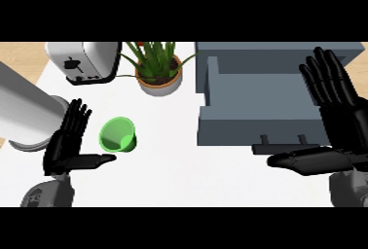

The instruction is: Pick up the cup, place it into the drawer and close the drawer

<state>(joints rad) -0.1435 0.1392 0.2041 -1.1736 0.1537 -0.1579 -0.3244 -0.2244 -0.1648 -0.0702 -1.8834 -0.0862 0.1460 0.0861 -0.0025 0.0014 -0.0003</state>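
White worktop [187,170] below me: fingers straight and spread on my left hand [66,150], thumb out, green cup [117,134] just beside it, apart. My right hand [336,138], equally open, overlaps the open grey drawer [251,92].

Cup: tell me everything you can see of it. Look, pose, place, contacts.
The cup is plain green and glossy like plastic, with no handle showing. It stands upright on the white counter, its mouth turned toward the view so the inside shows. It is below the plant and left of the open grey drawer, not in it. The open left hand is just beside it, thumb tip close under it; contact unclear.
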